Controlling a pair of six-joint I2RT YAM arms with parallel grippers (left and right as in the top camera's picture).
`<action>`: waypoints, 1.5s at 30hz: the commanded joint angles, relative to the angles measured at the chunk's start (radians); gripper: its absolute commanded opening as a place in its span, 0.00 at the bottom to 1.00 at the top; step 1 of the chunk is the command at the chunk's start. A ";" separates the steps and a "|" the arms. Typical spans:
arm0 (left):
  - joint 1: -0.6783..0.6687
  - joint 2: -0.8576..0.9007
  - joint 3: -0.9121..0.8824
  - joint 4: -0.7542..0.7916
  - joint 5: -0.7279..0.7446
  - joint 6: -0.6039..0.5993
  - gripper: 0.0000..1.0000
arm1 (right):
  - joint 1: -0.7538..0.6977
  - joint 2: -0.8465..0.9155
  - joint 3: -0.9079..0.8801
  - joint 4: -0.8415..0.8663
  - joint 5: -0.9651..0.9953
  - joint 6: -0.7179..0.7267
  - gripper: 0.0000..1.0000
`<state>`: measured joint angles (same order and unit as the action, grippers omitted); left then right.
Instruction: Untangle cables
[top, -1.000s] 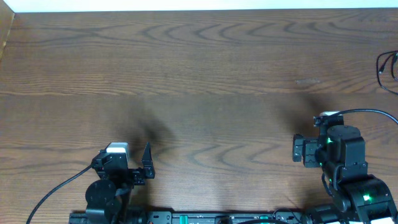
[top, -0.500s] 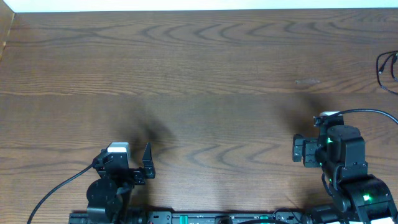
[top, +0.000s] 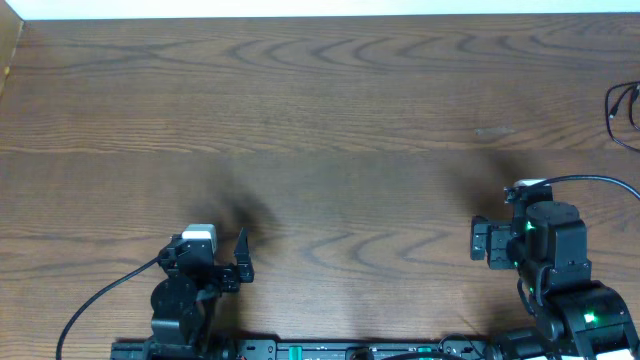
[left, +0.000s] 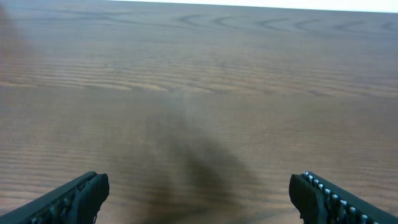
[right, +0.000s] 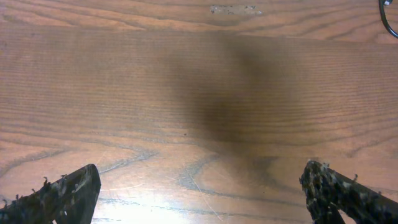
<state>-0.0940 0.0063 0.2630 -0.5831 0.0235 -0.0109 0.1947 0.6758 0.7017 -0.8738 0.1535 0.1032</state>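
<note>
Of the loose cables, only a thin black loop (top: 617, 106) shows, at the table's far right edge, running out of frame. A short arc of that cable (right: 386, 14) crosses the top right corner of the right wrist view. My right gripper (right: 199, 190) hangs near the front right of the table, well short of the loop, its jaws open wide over bare wood. My left gripper (left: 199, 194) is at the front left, far from the cables, also open with nothing between its fingers (top: 241, 256).
The wooden table (top: 320, 120) stretches wide ahead of both arms. A pale scuff mark (right: 235, 9) lies ahead of the right gripper. Thicker black wires (top: 590, 181) trail from each arm near the front edge.
The left arm has shifted slightly to the right and turned a little. The right arm and the black cable loop have not moved.
</note>
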 joint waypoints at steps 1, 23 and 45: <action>0.004 -0.005 -0.014 0.005 -0.008 -0.013 0.98 | -0.004 -0.002 0.002 -0.002 0.008 0.012 0.99; 0.004 -0.005 -0.047 -0.007 -0.008 -0.013 0.98 | -0.004 -0.002 0.002 -0.002 0.008 0.012 0.99; 0.004 -0.005 -0.111 -0.005 -0.009 -0.012 0.98 | -0.004 -0.002 0.002 -0.002 0.008 0.012 0.99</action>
<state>-0.0940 0.0063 0.1631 -0.5888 0.0235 -0.0223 0.1947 0.6758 0.7017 -0.8745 0.1535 0.1028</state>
